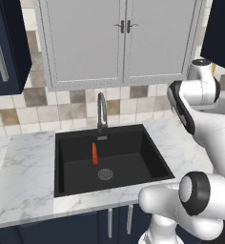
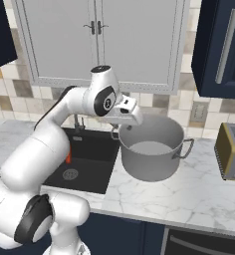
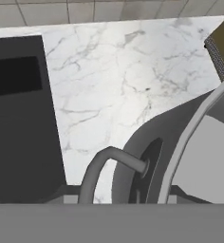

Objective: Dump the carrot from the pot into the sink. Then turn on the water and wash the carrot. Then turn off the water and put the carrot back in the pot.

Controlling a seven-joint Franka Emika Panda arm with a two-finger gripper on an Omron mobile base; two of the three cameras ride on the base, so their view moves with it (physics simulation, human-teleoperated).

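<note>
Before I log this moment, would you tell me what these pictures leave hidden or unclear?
- Gripper: in the right base view the hand's white body covers the fingertips at the pot rim; the hand view cuts them off, so the grip is unclear.
- Carrot: the arm hides most of it in the right base view.
- Toaster: cut by the frame edge in the right base view.

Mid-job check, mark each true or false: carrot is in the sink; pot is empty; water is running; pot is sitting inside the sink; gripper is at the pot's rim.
1. The carrot lies in the sink: true.
2. The pot is empty: true.
3. Water runs from the faucet: false, no stream shows.
4. The pot sits inside the sink: false, it is over the marble counter to the sink's right.
5. The gripper is at the pot's rim, by its handle: true.
</note>
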